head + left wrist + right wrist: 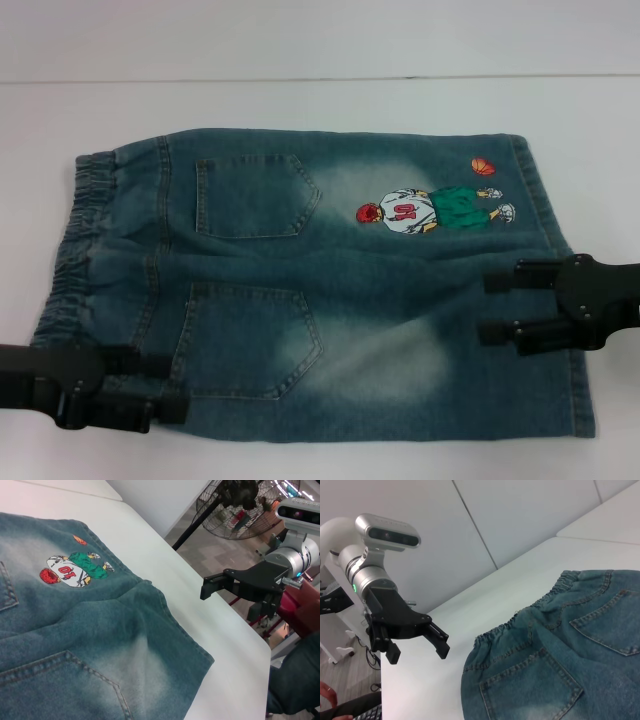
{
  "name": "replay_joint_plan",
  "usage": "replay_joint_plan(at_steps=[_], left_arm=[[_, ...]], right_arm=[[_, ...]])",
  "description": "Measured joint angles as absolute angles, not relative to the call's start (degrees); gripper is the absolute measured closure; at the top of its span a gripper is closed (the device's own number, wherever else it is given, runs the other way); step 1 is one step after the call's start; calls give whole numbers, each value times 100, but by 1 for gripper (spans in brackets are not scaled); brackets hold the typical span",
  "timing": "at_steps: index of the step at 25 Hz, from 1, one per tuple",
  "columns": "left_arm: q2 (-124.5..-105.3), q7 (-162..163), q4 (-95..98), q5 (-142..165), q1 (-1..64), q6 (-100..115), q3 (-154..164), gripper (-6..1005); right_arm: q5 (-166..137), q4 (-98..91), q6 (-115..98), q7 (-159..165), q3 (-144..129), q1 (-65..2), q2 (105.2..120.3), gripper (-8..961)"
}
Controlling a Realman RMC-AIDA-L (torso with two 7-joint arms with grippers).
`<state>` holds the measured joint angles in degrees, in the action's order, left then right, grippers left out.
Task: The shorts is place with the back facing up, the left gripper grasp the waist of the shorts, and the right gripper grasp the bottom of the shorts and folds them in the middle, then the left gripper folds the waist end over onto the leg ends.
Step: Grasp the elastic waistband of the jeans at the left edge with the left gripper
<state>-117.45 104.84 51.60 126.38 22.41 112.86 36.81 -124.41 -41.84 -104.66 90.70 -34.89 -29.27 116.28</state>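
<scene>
Down at the lower left of the head view, the left gripper (165, 385) hangs over the near corner of the shorts (320, 290), jaws spread apart with nothing in them; the right wrist view shows it (417, 647) clearly apart from the cloth. Those denim shorts lie flat, back up, across the white table (320, 50), filling the middle of the frame, with the gathered waist (75, 240) at the left and the leg hems (565, 300) at the right. Over at middle right, the right gripper (485, 305) sits above the hem end, fingers wide open too, gripping nothing.
</scene>
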Motion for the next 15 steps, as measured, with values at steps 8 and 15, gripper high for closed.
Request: replay_joint_plan(at_steps=[8, 15], left_arm=[[-11742, 10493, 5159, 12639, 2248, 11287, 3656, 102], [-11529, 11642, 5289, 12804, 2447, 11217, 3529, 107]], right_arm=[[-12445, -4183, -10460, 9070, -3499, -2927, 11628, 42], [-12446, -4183, -10433, 9070, -3556, -2933, 11632, 41]])
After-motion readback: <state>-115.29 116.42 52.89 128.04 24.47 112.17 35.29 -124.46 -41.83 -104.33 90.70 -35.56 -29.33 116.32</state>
